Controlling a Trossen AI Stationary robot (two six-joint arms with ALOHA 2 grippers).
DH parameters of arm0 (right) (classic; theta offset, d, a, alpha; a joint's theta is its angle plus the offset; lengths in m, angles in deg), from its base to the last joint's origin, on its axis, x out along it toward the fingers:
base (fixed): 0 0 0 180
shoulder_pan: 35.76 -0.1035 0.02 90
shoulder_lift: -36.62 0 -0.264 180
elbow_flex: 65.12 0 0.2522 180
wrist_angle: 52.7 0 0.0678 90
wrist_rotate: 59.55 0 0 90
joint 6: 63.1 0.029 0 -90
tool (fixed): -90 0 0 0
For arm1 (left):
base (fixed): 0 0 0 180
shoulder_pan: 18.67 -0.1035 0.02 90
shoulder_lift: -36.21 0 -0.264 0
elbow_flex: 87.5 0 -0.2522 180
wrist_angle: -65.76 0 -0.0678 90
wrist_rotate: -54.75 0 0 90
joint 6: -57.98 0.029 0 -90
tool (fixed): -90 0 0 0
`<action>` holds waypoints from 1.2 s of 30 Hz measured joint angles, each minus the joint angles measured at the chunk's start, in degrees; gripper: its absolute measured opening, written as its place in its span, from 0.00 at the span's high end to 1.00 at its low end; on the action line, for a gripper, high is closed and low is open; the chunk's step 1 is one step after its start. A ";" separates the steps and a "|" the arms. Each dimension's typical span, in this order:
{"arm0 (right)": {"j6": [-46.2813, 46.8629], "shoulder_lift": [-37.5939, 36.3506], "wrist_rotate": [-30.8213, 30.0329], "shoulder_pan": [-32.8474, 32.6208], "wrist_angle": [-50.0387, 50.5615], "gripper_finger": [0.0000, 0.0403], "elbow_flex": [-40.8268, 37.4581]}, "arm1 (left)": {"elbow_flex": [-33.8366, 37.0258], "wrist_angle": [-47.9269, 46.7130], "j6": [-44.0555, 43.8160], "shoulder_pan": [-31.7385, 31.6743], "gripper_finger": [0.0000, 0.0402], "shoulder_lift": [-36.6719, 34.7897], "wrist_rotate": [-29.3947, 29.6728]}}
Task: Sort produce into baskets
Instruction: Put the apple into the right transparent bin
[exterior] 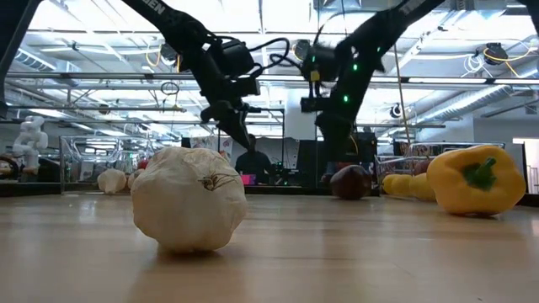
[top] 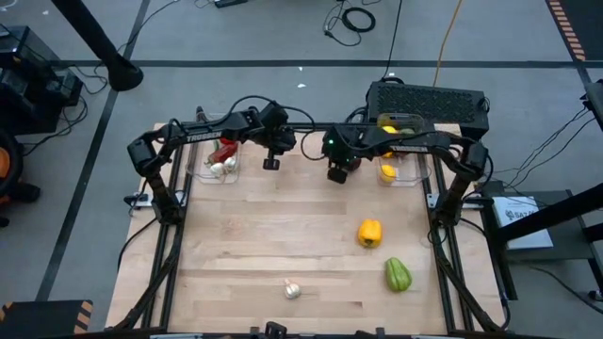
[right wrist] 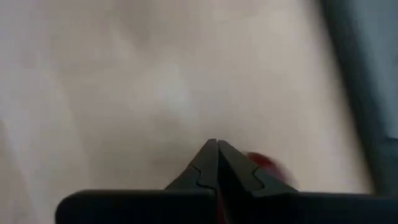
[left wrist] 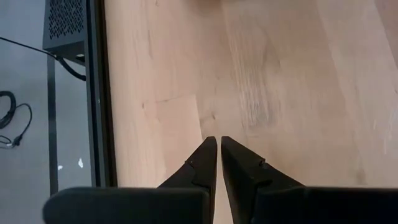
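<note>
While both dark grippers hover empty over the pale wooden desk [top: 245,254], fingers pressed together (left [top: 271,163], right [top: 337,174]). A yellow bell pepper [top: 369,233], green pepper [top: 398,275] and white garlic bulb [top: 293,291] lie loose.

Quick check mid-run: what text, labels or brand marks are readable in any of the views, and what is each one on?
No text reads clearly in any view.
White lettering on the left arm's link in the low view: cut off by the frame edge, not readable.
Printed label on the white box right of the table in the high view: too small to read.
Both wrist views: no text.
</note>
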 joint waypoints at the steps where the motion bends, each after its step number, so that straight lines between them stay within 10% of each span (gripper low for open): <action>1: 0.44 -0.86 -3.49 -0.32 -0.38 1.00 0.00 | 0.00 0.22 0.00 0.00 0.92 0.00 -0.02; 5: 0.88 -2.11 -13.86 3.10 -2.28 1.00 0.02 | 0.00 2.23 0.01 0.11 0.92 0.00 -0.16; 16: 3.07 3.48 -6.44 9.87 1.53 1.00 0.07 | 0.02 5.71 1.22 1.46 0.92 0.00 -0.26; 36: 17.76 -0.18 -6.25 -5.24 15.71 1.00 0.02 | 0.02 9.35 6.35 4.56 0.92 6.40 -6.45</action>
